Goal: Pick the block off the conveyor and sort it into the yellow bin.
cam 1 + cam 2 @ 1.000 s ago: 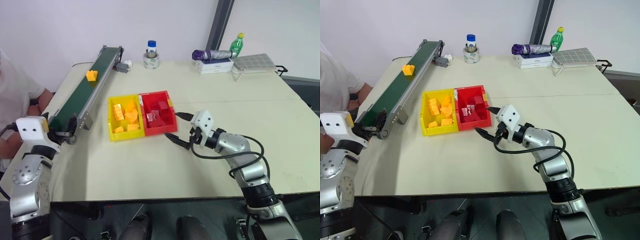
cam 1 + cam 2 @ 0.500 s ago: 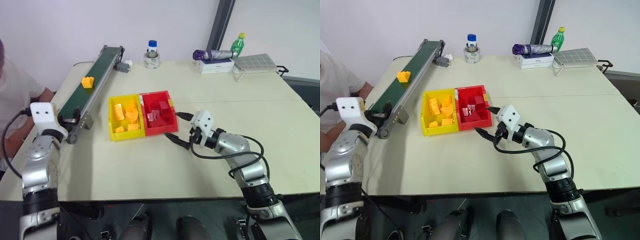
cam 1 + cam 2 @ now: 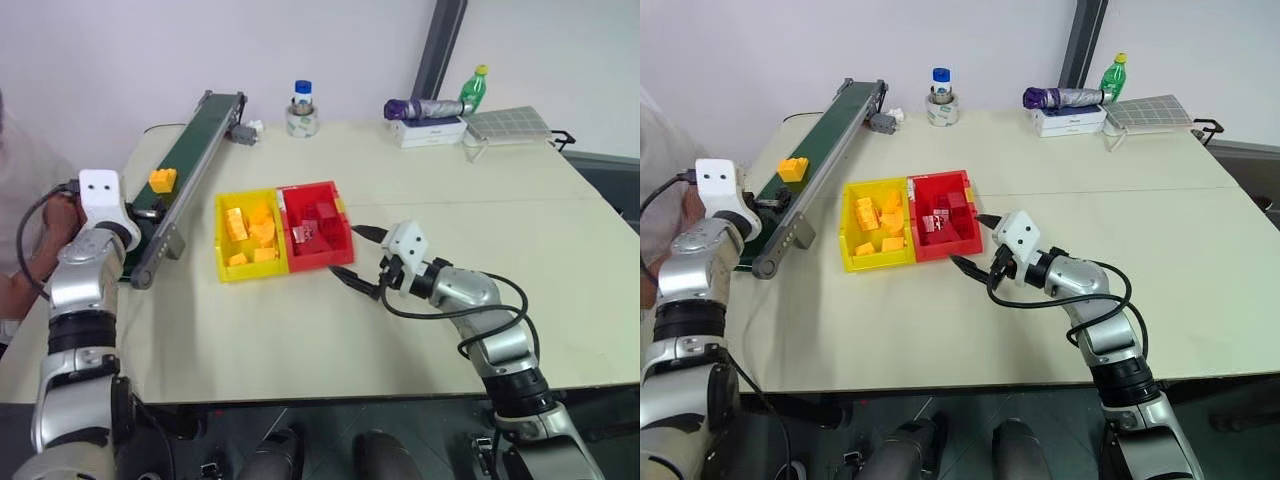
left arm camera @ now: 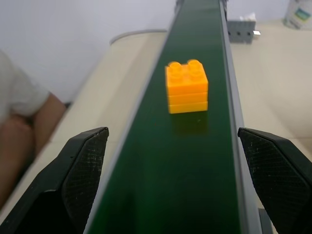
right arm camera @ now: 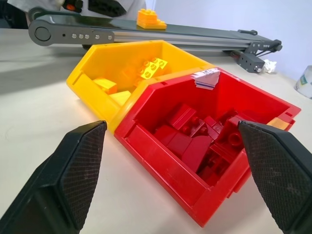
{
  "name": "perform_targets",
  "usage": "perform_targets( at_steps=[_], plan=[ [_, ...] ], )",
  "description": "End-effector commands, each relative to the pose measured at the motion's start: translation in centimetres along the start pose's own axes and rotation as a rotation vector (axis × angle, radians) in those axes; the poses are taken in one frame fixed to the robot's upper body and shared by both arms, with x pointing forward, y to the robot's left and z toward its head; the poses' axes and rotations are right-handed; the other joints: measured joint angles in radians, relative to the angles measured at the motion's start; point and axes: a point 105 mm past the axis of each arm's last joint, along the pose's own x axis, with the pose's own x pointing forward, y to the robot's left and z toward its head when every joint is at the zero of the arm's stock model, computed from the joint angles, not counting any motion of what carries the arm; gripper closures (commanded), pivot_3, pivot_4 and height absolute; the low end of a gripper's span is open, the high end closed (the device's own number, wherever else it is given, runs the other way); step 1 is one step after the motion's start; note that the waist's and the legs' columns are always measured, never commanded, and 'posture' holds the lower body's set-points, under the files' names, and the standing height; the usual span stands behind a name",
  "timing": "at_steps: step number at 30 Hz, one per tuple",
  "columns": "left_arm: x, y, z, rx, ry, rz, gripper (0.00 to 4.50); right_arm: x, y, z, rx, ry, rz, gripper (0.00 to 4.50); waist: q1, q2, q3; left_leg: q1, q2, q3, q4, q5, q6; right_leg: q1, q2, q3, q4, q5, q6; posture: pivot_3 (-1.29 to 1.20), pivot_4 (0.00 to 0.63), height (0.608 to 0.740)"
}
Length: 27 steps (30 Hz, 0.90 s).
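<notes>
Left wrist view: block (image 4: 186, 86) on conveyor (image 4: 185, 161) at twelve o'clock, ahead of wide-open, empty left fingers (image 4: 83, 165); right fingers (image 5: 78, 165) likewise spread, empty.

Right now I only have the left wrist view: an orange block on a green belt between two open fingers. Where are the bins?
Observer: The yellow bin sits on the table beside the conveyor, touching the red bin.
Operator: Is the yellow one empty?
Observer: No, it holds a pile of yellow bricks.
Operator: And the other arm?
Observer: The right gripper hovers open just in front of the red bin.
</notes>
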Motion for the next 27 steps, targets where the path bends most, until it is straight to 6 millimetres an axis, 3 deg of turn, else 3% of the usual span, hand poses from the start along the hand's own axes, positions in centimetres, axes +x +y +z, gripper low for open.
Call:
perform_targets(
  at_steps=[1, 14, 17, 21, 22, 25, 27],
  plan=[
    [0.5, -0.2, 1.8, 0.042, -0.041, -0.023, 0.02, 0.0, 0.1, 1.5, -0.045, -0.049, 0.000, 0.00, 0.000, 0.000, 0.000, 0.000, 0.000, 0.000, 0.000, 0.000, 0.000, 0.000, 0.000, 0.000, 0.000, 0.000, 0.000, 0.00, 0.150, 0.740],
    [1.0, 0.7, 1.1, 0.045, -0.025, 0.044, 0.02, -0.3, 0.1, 1.3, -0.042, -0.039, -0.009, 0.00, -0.001, 0.000, 0.000, 0.000, 0.000, 0.000, 0.000, 0.000, 0.000, 0.000, 0.000, 0.000, 0.000, 0.000, 0.000, 0.00, 0.150, 0.740],
    [0.9, 0.9, 0.3, 0.023, -0.006, 0.055, 0.88, -0.2, 0.1, 1.2, -0.042, -0.039, -0.009, 0.00, -0.001, 0.000, 0.000, 0.000, 0.000, 0.000, 0.001, 0.000, 0.000, 0.000, 0.000, 0.000, 0.001, 0.000, 0.001, 0.00, 0.150, 0.740],
    [0.6, 1.0, 1.2, 0.019, -0.047, 0.057, 3.01, -0.2, 0.1, 1.2, -0.041, -0.037, -0.008, 0.00, -0.001, 0.000, 0.000, 0.000, 0.000, 0.000, 0.001, 0.000, 0.000, 0.000, 0.000, 0.000, 0.001, 0.000, 0.001, 0.00, 0.150, 0.740],
    [0.6, 1.0, 1.4, 0.018, -0.048, 0.056, 3.21, -0.3, 0.0, 1.2, -0.040, -0.037, -0.008, 0.00, -0.002, 0.000, 0.000, 0.000, 0.000, 0.000, 0.001, 0.000, 0.000, 0.000, 0.000, 0.000, 0.001, 0.000, 0.001, 0.00, 0.150, 0.740],
    [0.3, 0.8, 2.5, 0.033, -0.085, 0.025, 3.15, -0.2, 0.0, 1.2, -0.041, -0.039, -0.011, 0.00, -0.001, 0.000, 0.000, 0.000, 0.000, 0.000, 0.001, 0.000, 0.000, 0.000, 0.000, 0.000, 0.001, 0.000, 0.001, 0.00, 0.150, 0.740],
    [0.1, -1.6, 4.4, 0.015, -0.162, -0.108, 3.15, -0.2, -0.1, 1.2, -0.042, -0.039, -0.010, 0.00, -0.002, 0.000, 0.000, 0.000, 0.000, 0.000, 0.001, 0.000, 0.000, 0.000, 0.000, 0.000, 0.001, 0.000, 0.001, 0.00, 0.150, 0.740]
  ],
)
